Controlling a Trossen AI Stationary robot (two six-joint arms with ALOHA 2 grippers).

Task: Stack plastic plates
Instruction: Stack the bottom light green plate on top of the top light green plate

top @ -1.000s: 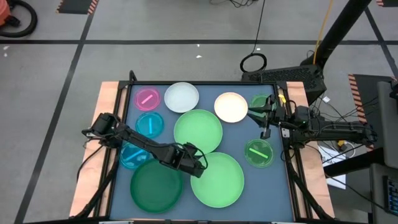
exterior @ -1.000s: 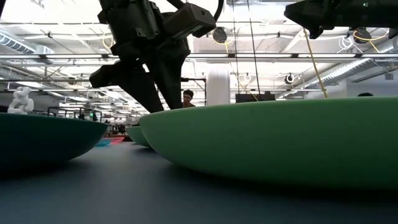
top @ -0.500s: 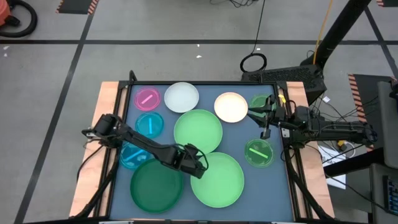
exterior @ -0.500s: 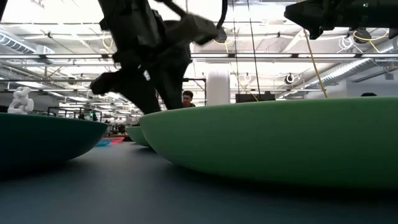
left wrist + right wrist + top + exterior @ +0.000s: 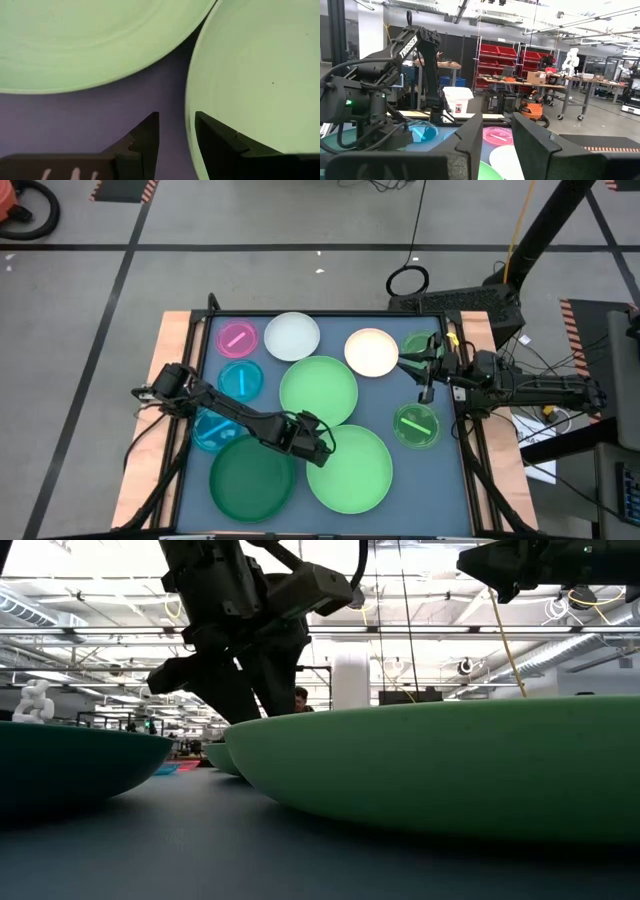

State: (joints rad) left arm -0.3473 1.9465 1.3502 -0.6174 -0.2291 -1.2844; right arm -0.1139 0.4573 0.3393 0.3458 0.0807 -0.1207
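Observation:
Ten round plates lie flat on the dark table. A large light green plate (image 5: pixel 355 475) sits near, a second light green one (image 5: pixel 318 388) sits in the middle, and a dark green one (image 5: pixel 250 480) is at near left. A white plate (image 5: pixel 292 336) and a cream plate (image 5: pixel 371 351) lie farther back. Small pink (image 5: pixel 237 338), blue (image 5: pixel 241 380) and green striped (image 5: pixel 416 425) plates ring them. My left gripper (image 5: pixel 320 453) is open with a narrow gap and points down at the near light green plate's left rim (image 5: pixel 190 120). One finger stands over the table and one over the plate. My right gripper (image 5: pixel 403 361) waits, open, above the far right. My left gripper (image 5: pixel 176 120) straddles the near light green plate's rim from above. I cannot tell whether either finger touches it, and a strip of table shows between the outer finger (image 5: pixel 147 137) and the rim.
A second small blue plate (image 5: pixel 212 428) lies under my left arm. A small green plate (image 5: pixel 420 343) lies partly under my right gripper. A raised frame (image 5: pixel 205 330) edges the table. The two light green plates almost touch. Bare table shows at near right (image 5: pixel 440 480).
My left gripper has shifted slightly at the near light green plate's rim. No plate has moved.

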